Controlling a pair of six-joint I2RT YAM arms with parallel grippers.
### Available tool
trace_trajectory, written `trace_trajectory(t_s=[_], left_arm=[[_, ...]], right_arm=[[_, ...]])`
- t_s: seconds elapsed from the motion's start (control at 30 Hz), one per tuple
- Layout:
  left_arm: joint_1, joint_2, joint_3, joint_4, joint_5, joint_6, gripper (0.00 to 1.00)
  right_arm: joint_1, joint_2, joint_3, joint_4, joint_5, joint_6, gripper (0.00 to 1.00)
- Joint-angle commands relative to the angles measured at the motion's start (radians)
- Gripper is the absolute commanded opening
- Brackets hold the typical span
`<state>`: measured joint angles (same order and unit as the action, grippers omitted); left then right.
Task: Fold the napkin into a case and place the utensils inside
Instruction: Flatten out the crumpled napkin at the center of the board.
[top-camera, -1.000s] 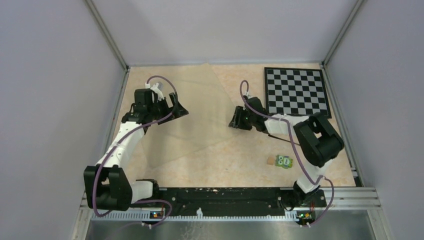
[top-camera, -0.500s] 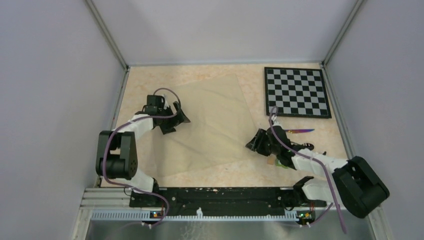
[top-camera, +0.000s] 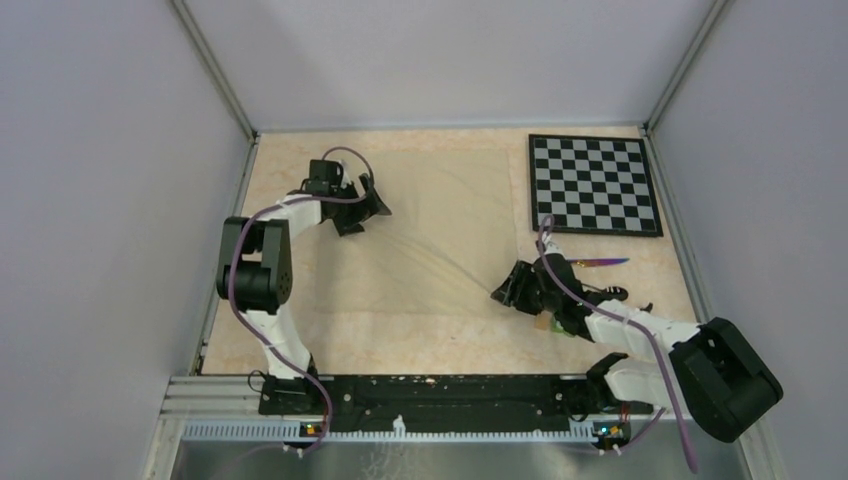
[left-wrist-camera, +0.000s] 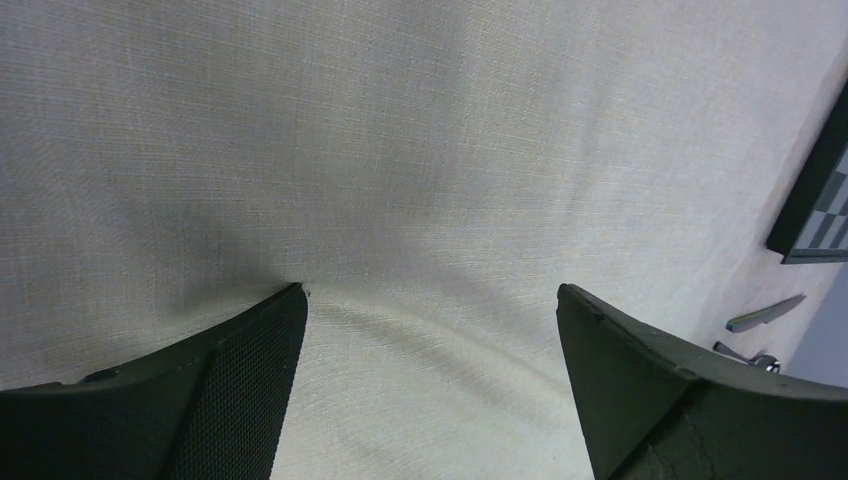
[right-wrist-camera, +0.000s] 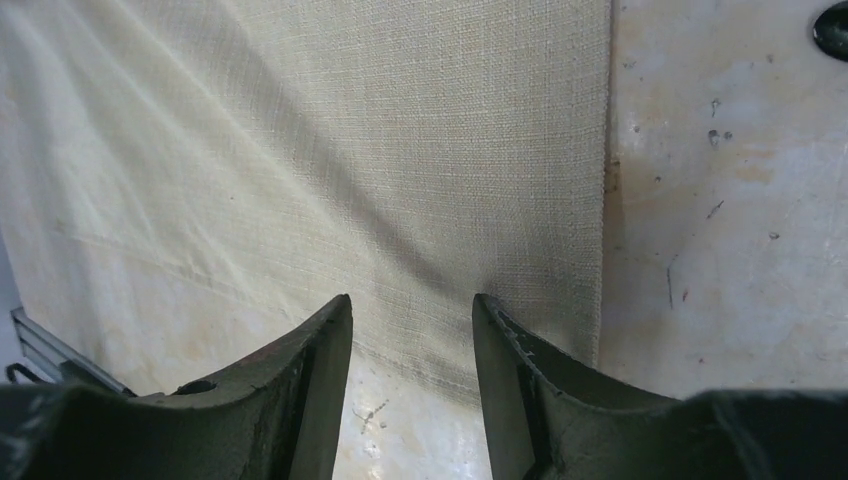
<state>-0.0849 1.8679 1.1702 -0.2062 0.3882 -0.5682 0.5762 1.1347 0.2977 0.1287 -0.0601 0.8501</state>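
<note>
Your left gripper stood wide open and empty, one tip dimpling the flat-spread napkin, likely to pin it. Your right gripper, half open and empty, straddled its near-right corner, seemingly ready to pinch; the utensils lay just beyond.

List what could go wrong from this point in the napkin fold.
1. The right end effector straddles the napkin's edge with jaws apart; the cloth lies flat on the table, so closing may miss it.
2. The left end effector's fingertip dents a wrinkle into the cloth; dragging could bunch it instead of folding cleanly.
3. The right arm lies right beside the utensils; a sweep may knock them.
</note>
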Motion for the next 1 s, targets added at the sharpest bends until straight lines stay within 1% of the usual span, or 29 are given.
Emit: trace_trajectory(t_s=[0.0,0.07,0.13,0.17,0.23,0.27,0.3,0.4,0.47,0.53,0.7,0.77,0.97], left_arm=[[0.004,-0.063,0.006,-0.105,-0.112,0.075,0.99],[0.004,-0.153,-0.036,-0.115,-0.109,0.076,0.99],[0.004,-0.263,-0.092,-0.115,-0.075,0.076,0.99],[0.004,-0.322,-0.12,-0.117,-0.056,0.077,0.99],[0.004,-0.439,-0.165,-0.13,-0.033,0.09,0.99],[0.004,-0.493,-0.179,-0.142,-0.036,0.098,0.99],[0.005,-0.556,-0.192,-0.157,-0.037,0.102,0.99],[0.005,-0.673,-0.203,-0.207,-0.049,0.112,0.99],[0.005,-0.731,-0.211,-0.236,-0.047,0.114,0.99],[0.005,-0.785,-0.234,-0.247,-0.022,0.105,0.99],[0.005,-0.891,-0.345,-0.193,0.079,0.06,0.99],[0.005,-0.914,-0.367,-0.207,0.083,0.064,0.99],[0.005,-0.977,-0.37,-0.259,0.07,0.086,0.99]], right_arm=[[0.02,0.004,0.089,-0.171,-0.007,-0.125,0.48],[0.065,-0.043,0.178,-0.318,0.117,-0.183,0.48],[0.134,-0.09,0.252,-0.443,0.222,-0.228,0.53],[0.143,-0.104,0.284,-0.486,0.24,-0.24,0.58],[0.146,-0.096,0.336,-0.568,0.245,-0.236,0.79],[0.146,-0.079,0.368,-0.612,0.239,-0.226,0.83],[0.146,-0.049,0.399,-0.678,0.233,-0.202,0.83],[0.145,0.06,0.504,-0.868,0.224,-0.042,0.83],[0.146,0.13,0.557,-0.998,0.214,0.115,0.79],[0.145,0.165,0.579,-1.077,0.208,0.214,0.73],[0.146,0.181,0.551,-1.06,0.259,0.321,0.68],[0.146,0.195,0.554,-1.054,0.255,0.35,0.66],[0.146,0.246,0.587,-1.089,0.278,0.405,0.64]])
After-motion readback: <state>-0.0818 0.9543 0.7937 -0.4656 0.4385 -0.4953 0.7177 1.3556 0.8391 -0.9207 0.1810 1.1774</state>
